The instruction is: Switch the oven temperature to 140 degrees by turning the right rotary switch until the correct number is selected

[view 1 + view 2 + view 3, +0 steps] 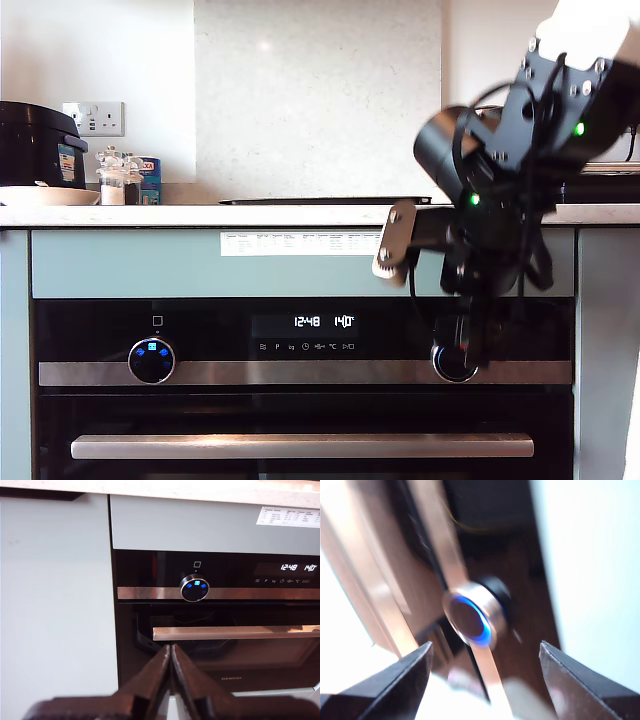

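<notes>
The oven (300,415) has a black glass front, a steel band and a long bar handle (300,446). Its display (325,322) reads 12:48 and 140°. The right rotary switch (470,617), dark-faced with a blue ring, sits on the steel band toward the exterior view's right (445,365), partly hidden by the second arm. My second gripper (485,647) is open, its fingers (395,680) apart on either side of the switch and a little short of it; this view is blurred. My first gripper (170,655) is shut on nothing, well back from the oven, facing the knob with blue icons (195,589).
A pale green cabinet panel (55,605) flanks the oven. On the worktop (200,214) stand a black cooker (35,140), small jars (115,180) and a flat hob (320,201). A white label strip (300,243) sits above the oven.
</notes>
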### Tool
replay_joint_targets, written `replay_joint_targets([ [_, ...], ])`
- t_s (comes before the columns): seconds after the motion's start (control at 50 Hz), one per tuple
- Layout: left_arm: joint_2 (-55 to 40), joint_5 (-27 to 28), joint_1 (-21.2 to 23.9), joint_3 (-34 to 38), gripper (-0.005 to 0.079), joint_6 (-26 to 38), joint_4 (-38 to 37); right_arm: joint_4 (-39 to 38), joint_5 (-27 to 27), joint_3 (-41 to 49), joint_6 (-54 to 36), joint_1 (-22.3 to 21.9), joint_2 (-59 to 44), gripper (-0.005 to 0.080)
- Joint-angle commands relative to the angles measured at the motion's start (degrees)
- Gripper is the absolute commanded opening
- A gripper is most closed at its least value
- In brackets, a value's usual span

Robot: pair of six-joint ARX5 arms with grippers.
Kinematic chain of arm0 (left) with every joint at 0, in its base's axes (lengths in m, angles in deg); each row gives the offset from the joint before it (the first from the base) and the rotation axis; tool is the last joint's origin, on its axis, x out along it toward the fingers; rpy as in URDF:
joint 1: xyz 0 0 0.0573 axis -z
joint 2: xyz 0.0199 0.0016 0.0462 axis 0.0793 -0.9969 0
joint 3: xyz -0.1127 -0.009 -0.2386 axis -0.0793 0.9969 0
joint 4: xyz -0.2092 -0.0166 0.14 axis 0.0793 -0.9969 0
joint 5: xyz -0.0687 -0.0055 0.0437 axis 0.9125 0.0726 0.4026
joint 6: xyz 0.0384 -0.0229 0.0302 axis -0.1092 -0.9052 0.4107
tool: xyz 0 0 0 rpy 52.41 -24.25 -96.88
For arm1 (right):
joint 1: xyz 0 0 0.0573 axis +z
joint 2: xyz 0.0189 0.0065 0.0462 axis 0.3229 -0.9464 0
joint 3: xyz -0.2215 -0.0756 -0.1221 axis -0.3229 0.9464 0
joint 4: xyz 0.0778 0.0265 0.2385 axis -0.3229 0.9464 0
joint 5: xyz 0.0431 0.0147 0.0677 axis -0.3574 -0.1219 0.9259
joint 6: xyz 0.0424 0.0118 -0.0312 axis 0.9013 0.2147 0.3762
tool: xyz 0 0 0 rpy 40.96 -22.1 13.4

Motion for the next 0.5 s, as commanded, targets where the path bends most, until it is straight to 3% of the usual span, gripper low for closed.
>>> replay_joint_targets([
  [0.0, 0.2, 0.0, 0.1, -0.6, -0.0022, -0.1, 0.3, 3.2, -1.2, -0.7, 5.0, 0.9, 2.4, 0.0616],
  [0.2, 0.2, 0.0, 0.1, -0.6, -0.0022, -0.2, 0.5, 16.1, -1.0, -0.7, 21.1, 3.4, 8.5, 0.0616],
  [0.48, 0.2, 0.0, 0.1, -0.6, -0.0022, -0.2, 0.5, 34.3, -0.1, -0.7, 30.4, 8.7, 15.5, 0.0616],
])
